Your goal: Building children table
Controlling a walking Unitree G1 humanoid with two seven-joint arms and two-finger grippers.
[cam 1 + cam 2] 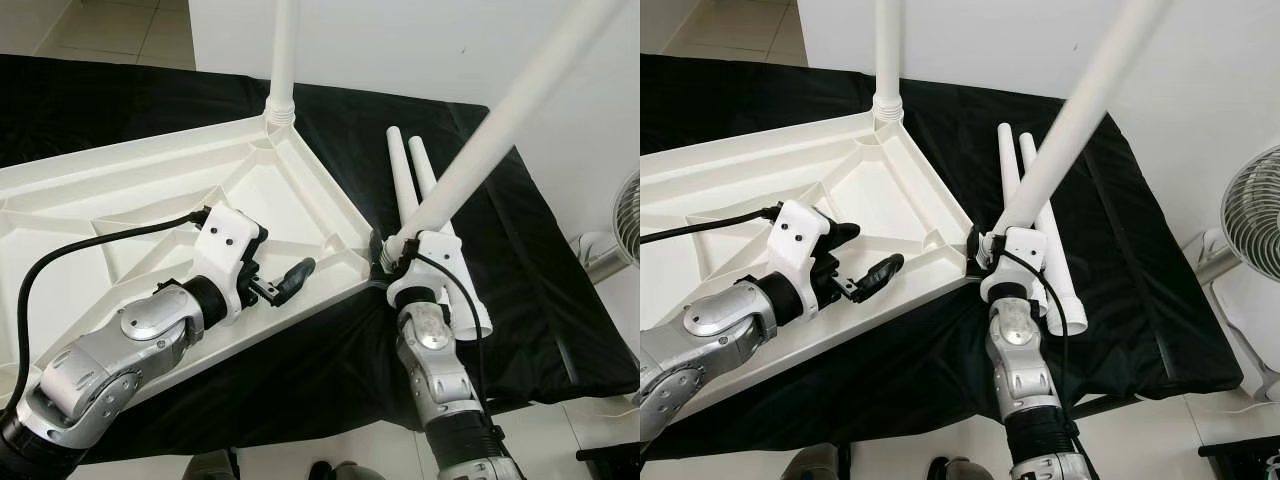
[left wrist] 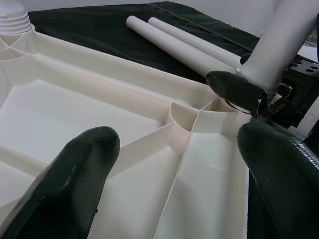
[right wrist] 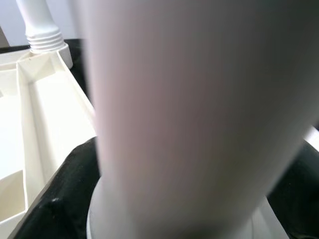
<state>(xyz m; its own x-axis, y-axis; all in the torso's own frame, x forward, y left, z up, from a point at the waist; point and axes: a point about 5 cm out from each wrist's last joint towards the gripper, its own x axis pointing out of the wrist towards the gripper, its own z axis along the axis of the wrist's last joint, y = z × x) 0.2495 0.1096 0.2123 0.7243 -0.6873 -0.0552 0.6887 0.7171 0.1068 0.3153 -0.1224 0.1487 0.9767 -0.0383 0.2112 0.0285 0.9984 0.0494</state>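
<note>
A white plastic table top (image 1: 120, 190) lies upside down on a black cloth (image 1: 540, 290). One white leg (image 1: 284, 50) stands screwed into its far corner. My right gripper (image 1: 392, 255) is shut on a second white leg (image 1: 500, 130), which tilts up to the right with its lower end at the near right corner socket (image 2: 184, 117). My left gripper (image 1: 275, 262) hovers open over the ribbed underside just left of that corner, its fingers (image 2: 84, 164) holding nothing. In the right wrist view the held leg (image 3: 189, 99) is close and blurred.
Two more white legs (image 1: 405, 170) lie side by side on the cloth, right of the table top and behind my right gripper. A fan (image 1: 1255, 215) stands at the right edge. A white wall runs behind, and tiled floor shows at the far left.
</note>
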